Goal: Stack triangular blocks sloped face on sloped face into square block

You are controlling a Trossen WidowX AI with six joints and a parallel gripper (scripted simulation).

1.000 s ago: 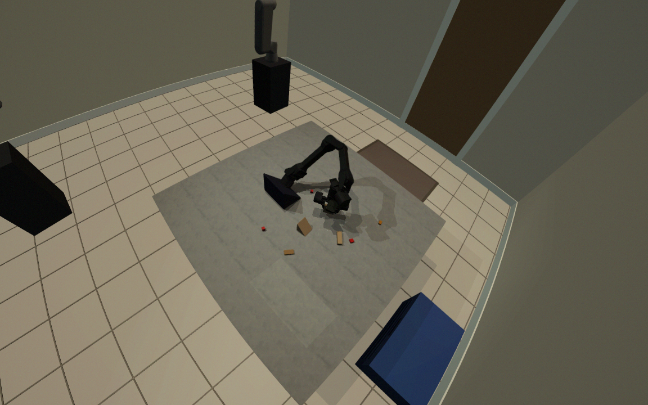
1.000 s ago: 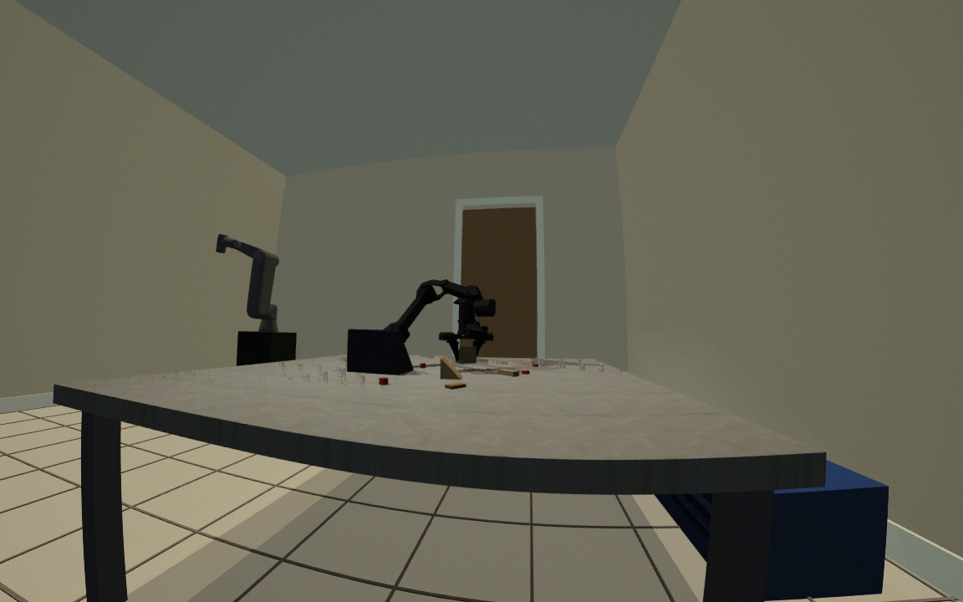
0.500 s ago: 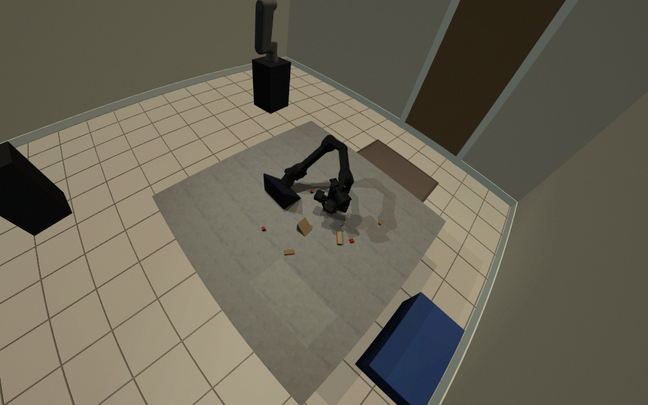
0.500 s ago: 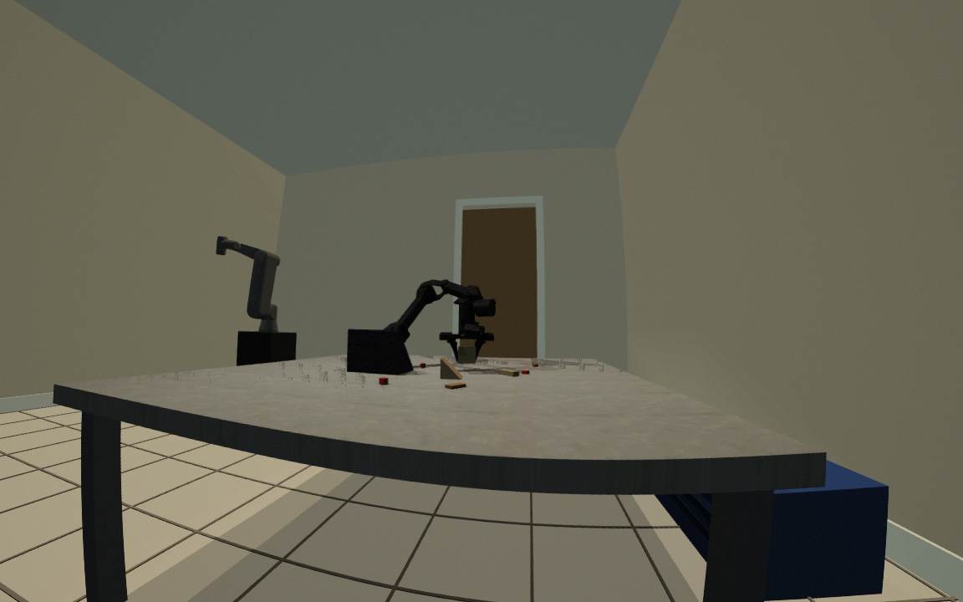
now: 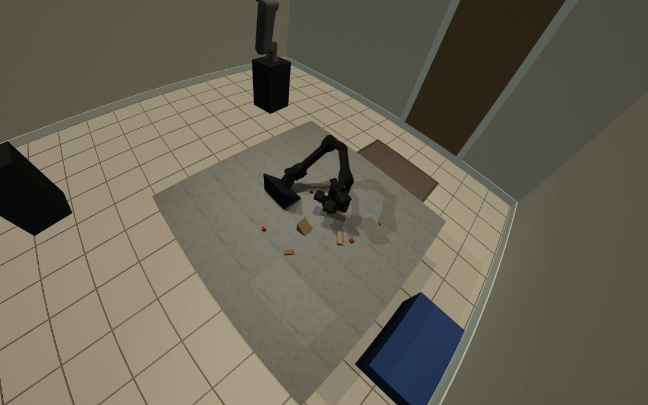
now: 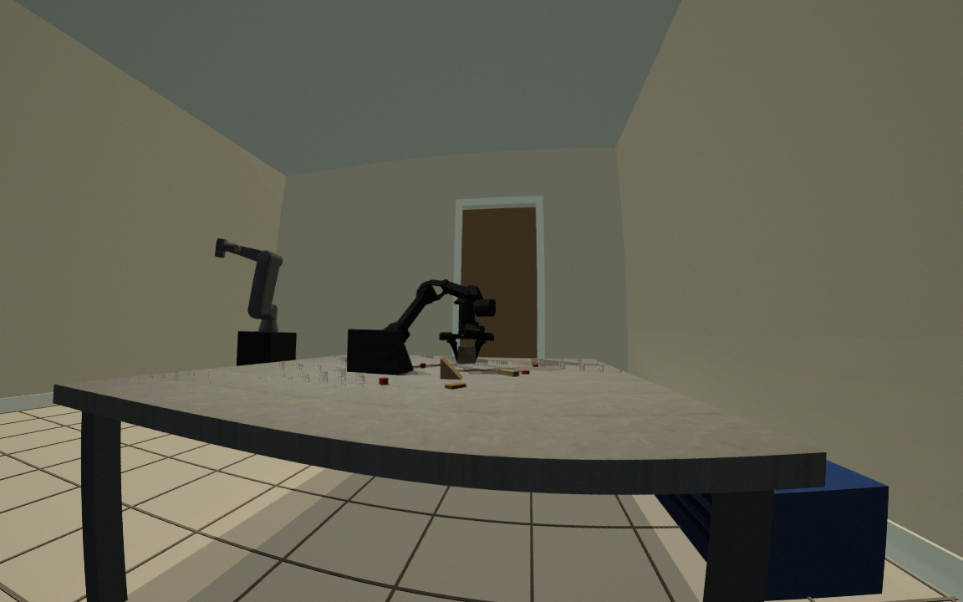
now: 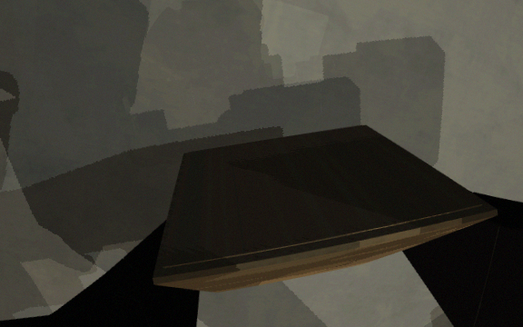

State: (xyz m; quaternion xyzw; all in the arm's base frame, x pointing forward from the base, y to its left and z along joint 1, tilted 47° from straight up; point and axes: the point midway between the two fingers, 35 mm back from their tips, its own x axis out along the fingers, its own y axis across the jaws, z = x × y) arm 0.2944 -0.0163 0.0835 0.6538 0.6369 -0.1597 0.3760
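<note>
gray table (image 5: 286,302) (image 6: 470,419), tiled floor (image 5: 115,211) (image 6: 246,523) around

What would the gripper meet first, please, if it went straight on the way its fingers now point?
Probably the grey tabletop, met first by the held triangular block or the gripper's fingertips; the remaining gap is hard to judge.

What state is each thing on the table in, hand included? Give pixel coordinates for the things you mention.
Hand (image 6: 466,354) (image 7: 286,201): shut on a triangular block, above the table.
Held triangular block (image 6: 466,353) (image 7: 316,182): raised, not yet mated.
Other triangular block (image 5: 304,226) (image 6: 448,369): resting on the table, sloped face exposed.
Two flat wooden pieces (image 5: 289,252) (image 6: 455,386): lying flat.
Three red cubes (image 5: 263,228) (image 6: 383,380): resting loose.
Orange cube (image 5: 380,222) (image 6: 535,364): resting loose.
</note>
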